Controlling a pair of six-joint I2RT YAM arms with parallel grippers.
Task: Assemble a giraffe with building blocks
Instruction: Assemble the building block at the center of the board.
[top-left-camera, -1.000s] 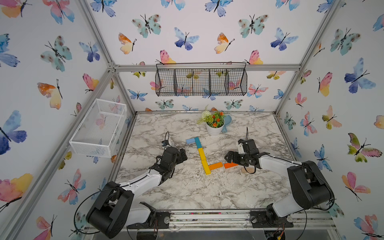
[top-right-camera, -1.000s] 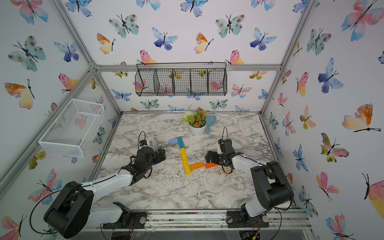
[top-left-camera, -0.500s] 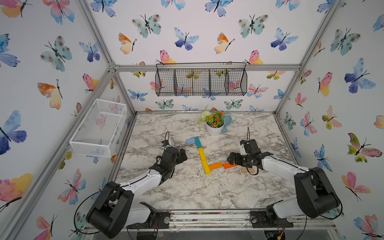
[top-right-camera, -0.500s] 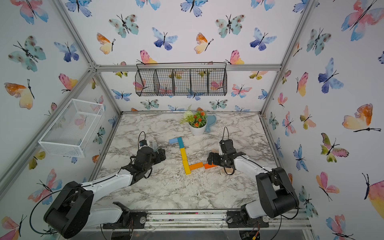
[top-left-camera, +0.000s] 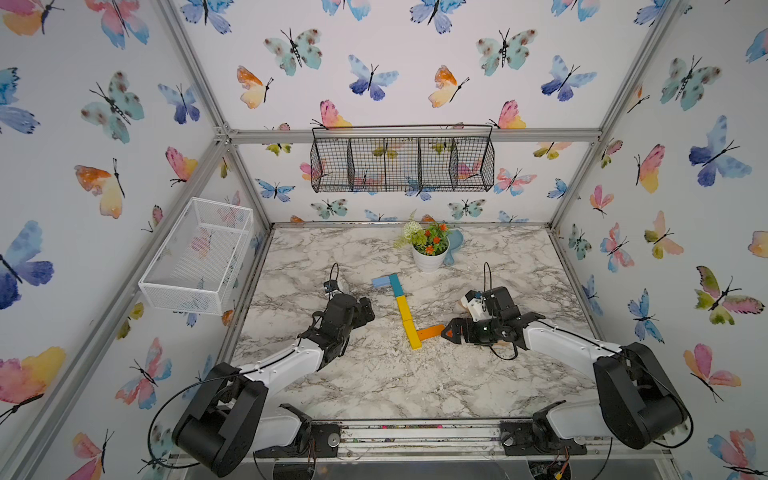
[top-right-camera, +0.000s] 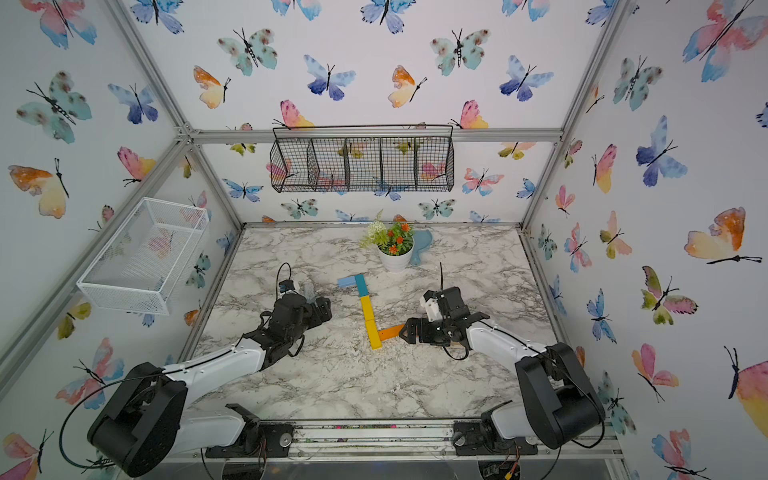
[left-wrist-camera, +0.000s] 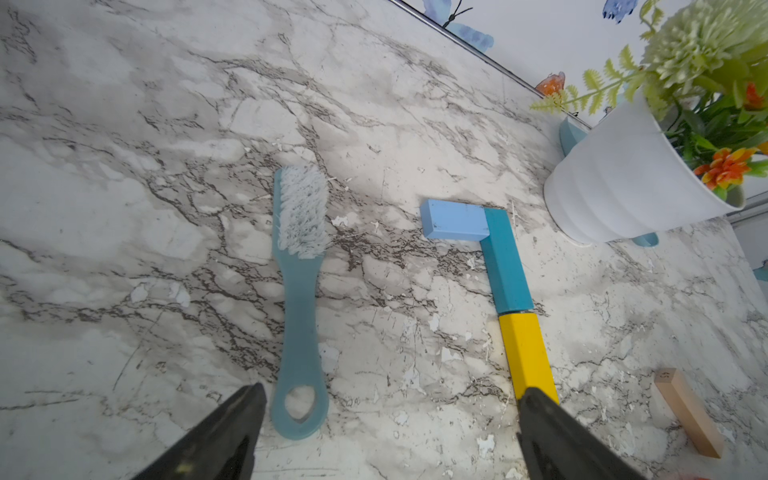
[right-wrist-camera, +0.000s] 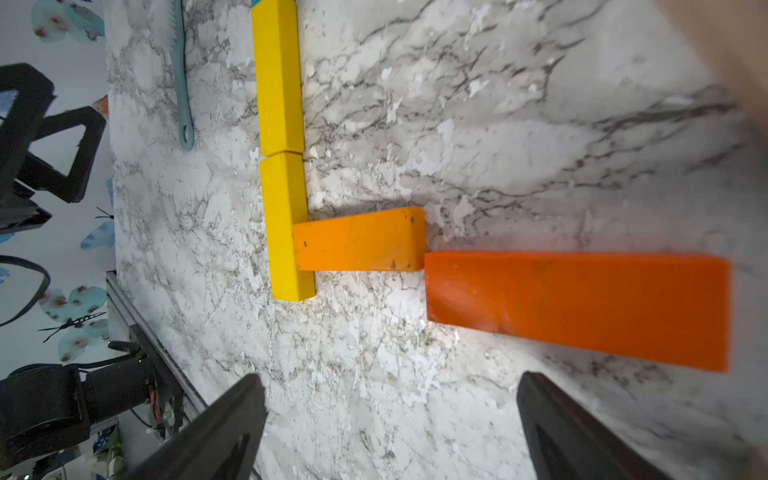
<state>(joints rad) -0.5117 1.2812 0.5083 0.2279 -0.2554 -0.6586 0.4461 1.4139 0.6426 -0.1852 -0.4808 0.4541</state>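
Condition at inspection: the giraffe (top-left-camera: 404, 309) lies part-built near the middle of the marble table (top-left-camera: 374, 386). The light-blue bar (left-wrist-camera: 453, 219) sits as head against the side of the teal bar (left-wrist-camera: 505, 262). Below that, two yellow bars (right-wrist-camera: 276, 75) run end to end and complete the neck. The first orange bar (right-wrist-camera: 357, 241) butts square against the side of the lower yellow bar.

The second orange bar (right-wrist-camera: 577, 307) lies flat on the table. It meets the first only at a corner, is offset to one side and sits slightly skewed, so the body line is stepped rather than straight.

Right gripper (right-wrist-camera: 390, 384): jaws spread wide, nothing between them, sitting low just beside the second orange bar. Left gripper (left-wrist-camera: 390, 395): also spread wide and empty, hovering off to the giraffe's side above the handle end of a pale-teal brush (left-wrist-camera: 299, 299).

One plain-wood bar (left-wrist-camera: 688, 411) lies loose, apart from the figure. The second cannot be made out with certainty.

Assessment: the body step is in hand, and both legs are outstanding. The next move most likely calls for the right arm to nudge or re-grip the second orange bar, then slide it into line with the first without pushing the neck out of place. The legs would then go under the body
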